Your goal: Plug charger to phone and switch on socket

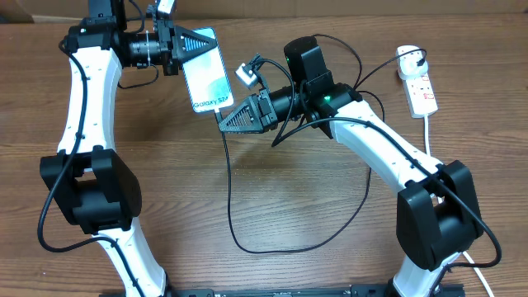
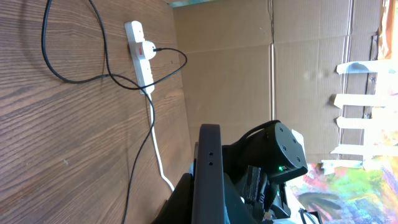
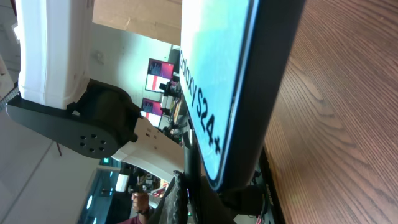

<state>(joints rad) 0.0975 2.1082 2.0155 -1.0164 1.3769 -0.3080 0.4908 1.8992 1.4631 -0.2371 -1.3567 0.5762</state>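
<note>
Left claw [image 1: 191,43] clamped on phone [image 1: 208,73] top edge. Right claw [image 1: 235,118] at phone's bottom edge, shut. Charger [image 1: 228,190] loops on table [image 1: 330,264] below phone. Socket [image 1: 418,82] well right of phone. Left wrist shows phone edge-on only; right wrist shows its lit screen.

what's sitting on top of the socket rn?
One plug sits in the socket at its rounded end, the black charger cable leading off. The outlet beneath the plug is covered; switch state unreadable.
</note>
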